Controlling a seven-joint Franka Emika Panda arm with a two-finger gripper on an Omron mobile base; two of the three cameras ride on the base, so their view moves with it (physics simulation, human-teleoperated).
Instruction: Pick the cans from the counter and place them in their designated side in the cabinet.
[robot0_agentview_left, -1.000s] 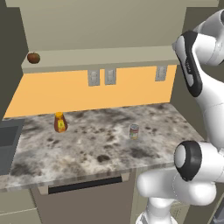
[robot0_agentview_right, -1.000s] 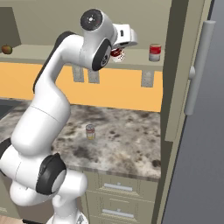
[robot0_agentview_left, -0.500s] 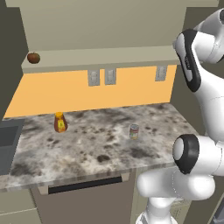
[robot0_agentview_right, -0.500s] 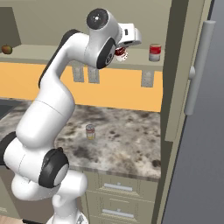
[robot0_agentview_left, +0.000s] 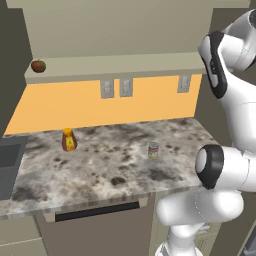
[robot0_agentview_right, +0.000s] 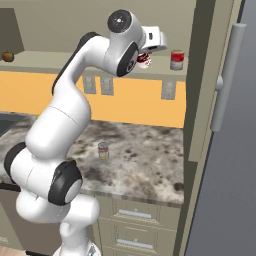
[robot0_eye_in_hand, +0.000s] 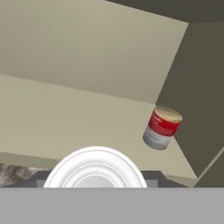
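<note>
One dark red can (robot0_agentview_right: 143, 60) pinched in gripper (robot0_agentview_right: 144, 61), at shelf board (robot0_agentview_right: 60, 62) height near right end. Risk: bumping brighter red-and-grey can (robot0_agentview_right: 176, 60), or tipping on release. Second can (robot0_agentview_right: 103, 150) on counter (robot0_agentview_right: 150, 160).

Counter (robot0_agentview_left: 100, 170): orange bottle (robot0_agentview_left: 69, 140) left of silver-grey can (robot0_agentview_left: 153, 150).
Shelf board (robot0_agentview_right: 65, 60): apple (robot0_agentview_right: 7, 56) far left; red-and-grey can (robot0_agentview_right: 176, 60) right.

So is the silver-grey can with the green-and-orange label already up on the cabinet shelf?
No, the silver-grey can stands on the speckled counter in the right base view, well below the shelf board.
</note>
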